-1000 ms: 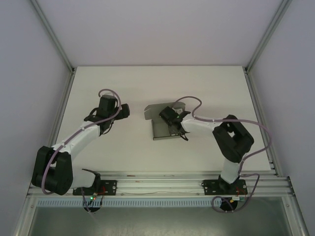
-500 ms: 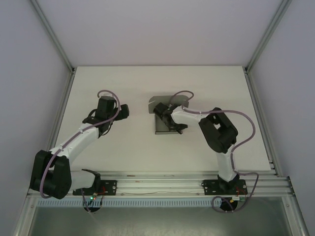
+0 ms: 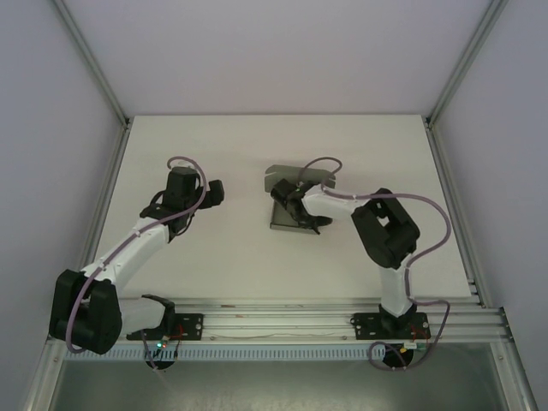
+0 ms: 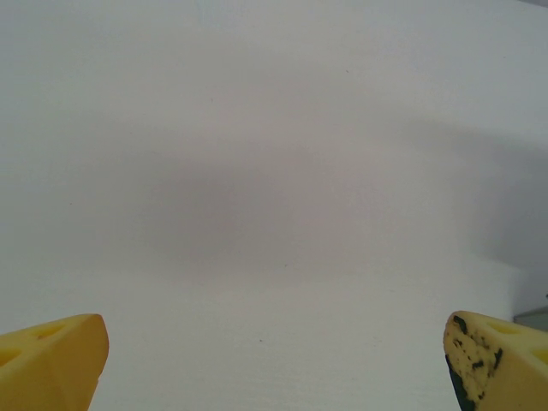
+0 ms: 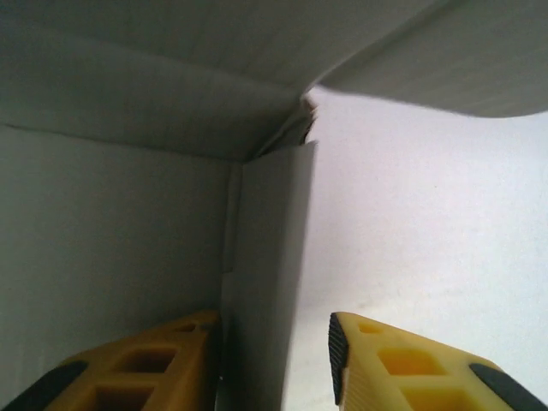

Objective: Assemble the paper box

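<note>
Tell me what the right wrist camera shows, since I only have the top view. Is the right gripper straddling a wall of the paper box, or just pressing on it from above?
Observer: Straddling. The right gripper has one finger on the grey inner side of the paper box and the other on the white table side, with an upright wall panel between them.
Operator: Clamped on it?
Observer: No. A strip of table shows between the outer finger and the panel, so the jaws stand open.
Operator: And the left gripper?
Observer: The left gripper is wide open over the table surface, with nothing between its fingers.
</note>
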Robot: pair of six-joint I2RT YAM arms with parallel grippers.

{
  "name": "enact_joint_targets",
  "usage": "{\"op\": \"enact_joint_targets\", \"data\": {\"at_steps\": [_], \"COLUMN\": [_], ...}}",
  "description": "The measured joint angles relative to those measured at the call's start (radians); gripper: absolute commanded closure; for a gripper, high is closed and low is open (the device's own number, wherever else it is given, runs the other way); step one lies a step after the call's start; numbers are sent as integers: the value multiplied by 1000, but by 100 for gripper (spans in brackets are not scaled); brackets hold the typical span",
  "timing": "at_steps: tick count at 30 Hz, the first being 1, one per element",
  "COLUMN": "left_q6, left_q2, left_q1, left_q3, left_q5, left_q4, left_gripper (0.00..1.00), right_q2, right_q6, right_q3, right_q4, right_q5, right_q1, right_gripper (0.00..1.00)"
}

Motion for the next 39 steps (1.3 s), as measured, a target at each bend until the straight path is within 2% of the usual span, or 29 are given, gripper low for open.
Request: {"op": "enact_joint_targets", "data": {"at_steps": [2, 6, 8, 11, 13, 15, 18, 22, 27, 31, 33, 35, 39], "left_q6": [5, 26, 41, 88, 138, 202, 302, 421, 633, 766, 807, 842, 906], "left_q2": [-5, -10, -11, -10, 9, 58, 161, 320, 496, 620, 673, 723, 784], "left_q1": [0, 0, 0, 0, -5, -16, -31, -40, -56, -90, -103, -111, -111], "left_q3": [0, 0, 0, 2, 19, 68, 173, 343, 531, 678, 744, 811, 889], "left_q5": [17, 77, 116, 217, 301, 389, 509, 615, 732, 765, 765, 764, 764], "left_q4": [0, 5, 17, 46, 63, 66, 66, 34, -99, -240, -292, -345, -433], "left_gripper": [0, 0, 0, 0, 0, 0, 0, 0, 0, 3, 10, 24, 55], "right_q2": [-60, -209, -280, -392, -472, -549, -630, -649, -539, -402, -348, -300, -233], "right_q6": [-12, -37, -54, -120, -200, -298, -460, -743, -968, -1080, -1116, -1141, -1166], "right_q3": [-13, -43, -70, -141, -192, -230, -252, -249, -163, -50, -19, 6, 41], "right_q4": [23, 84, 112, 164, 199, 235, 286, 312, 252, 215, 195, 170, 137], "right_q5": [-10, -19, -19, -34, -76, -143, -293, -503, -676, -729, -745, -760, -785], "right_q1": [0, 0, 0, -3, -15, -52, -162, -289, -334, -393, -412, -426, -443], "right_gripper": [43, 33, 24, 5, 0, 0, 0, 0, 3, 7, 13, 20, 51]}}
